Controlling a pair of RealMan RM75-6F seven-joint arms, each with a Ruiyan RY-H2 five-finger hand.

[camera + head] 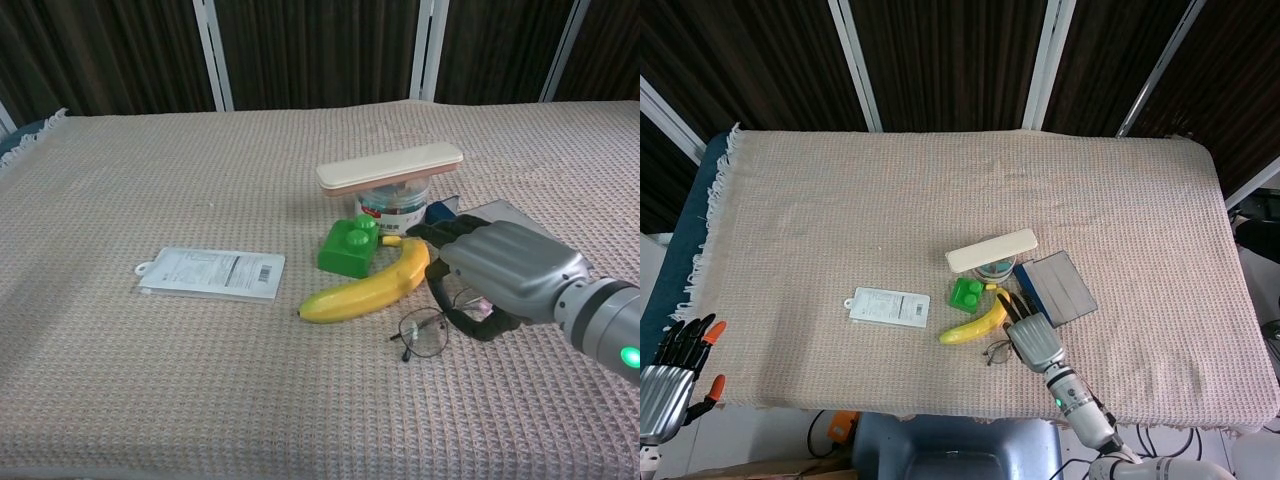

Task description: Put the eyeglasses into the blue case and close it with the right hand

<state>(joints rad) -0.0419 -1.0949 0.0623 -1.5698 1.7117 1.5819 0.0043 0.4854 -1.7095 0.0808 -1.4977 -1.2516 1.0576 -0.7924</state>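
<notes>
Beige waffle-weave cloth covers the bench, where the right hand curls its fingers around the thin wire-framed eyeglasses, whose slender frame could slip free.

Head view overhead; chest view low, near.
</notes>
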